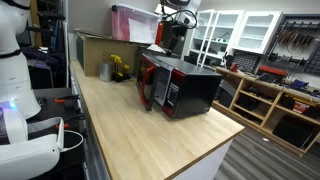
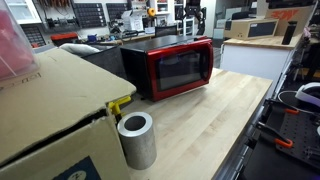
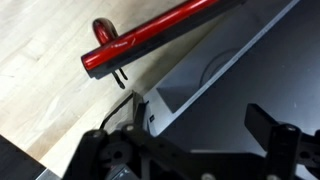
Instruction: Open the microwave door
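The microwave [image 1: 190,88] [image 2: 165,68] stands on the wooden table [image 1: 150,135], black-cased with a glossy red front. From above, in the wrist view, the microwave door [image 3: 150,35] is a red edge angled away from the casing [image 3: 235,90], with its black latch hook [image 3: 120,75] free, so the door stands slightly ajar. My gripper [image 3: 195,125] [image 1: 172,42] hangs above the microwave's top, behind the door edge. It is open, with nothing between its fingers [image 3: 270,125].
A brown cardboard box [image 1: 95,50] [image 2: 50,110] sits at the table's back beside a grey cylinder [image 2: 137,140] and a yellow object [image 1: 120,68]. A pink bin [image 1: 135,22] rests on the box. White cabinets [image 1: 225,35] stand behind. The table edge [image 1: 225,140] runs close to the microwave.
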Tool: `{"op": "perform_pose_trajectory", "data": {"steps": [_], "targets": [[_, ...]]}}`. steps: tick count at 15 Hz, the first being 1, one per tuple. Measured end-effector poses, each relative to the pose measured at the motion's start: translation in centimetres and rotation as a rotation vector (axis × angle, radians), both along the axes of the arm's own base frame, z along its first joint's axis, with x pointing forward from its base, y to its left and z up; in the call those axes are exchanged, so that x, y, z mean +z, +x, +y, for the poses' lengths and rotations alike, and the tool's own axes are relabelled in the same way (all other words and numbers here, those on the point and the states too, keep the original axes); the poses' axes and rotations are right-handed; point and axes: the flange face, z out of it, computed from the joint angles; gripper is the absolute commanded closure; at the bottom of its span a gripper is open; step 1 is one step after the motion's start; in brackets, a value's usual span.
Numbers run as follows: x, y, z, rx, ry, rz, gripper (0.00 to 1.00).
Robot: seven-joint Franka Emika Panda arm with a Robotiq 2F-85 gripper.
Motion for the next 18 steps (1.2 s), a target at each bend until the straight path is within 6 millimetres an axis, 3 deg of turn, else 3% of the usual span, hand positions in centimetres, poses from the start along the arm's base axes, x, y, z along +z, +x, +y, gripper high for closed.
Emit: {"op": "perform_pose_trajectory", "data": {"steps": [4, 12, 15, 18], "targets": [[-1.6, -0.7, 0.7, 0.112, 0.006, 0.036, 0.0], [-10.0, -2.8, 1.3, 0.302, -0.056, 0.093, 0.0], [-10.8, -3.7, 3.3, 0.373, -0.025, 0.103, 0.0], [-9.8, -4.5, 6.1, 0.441, 0.007, 0.092, 0.0]]}}
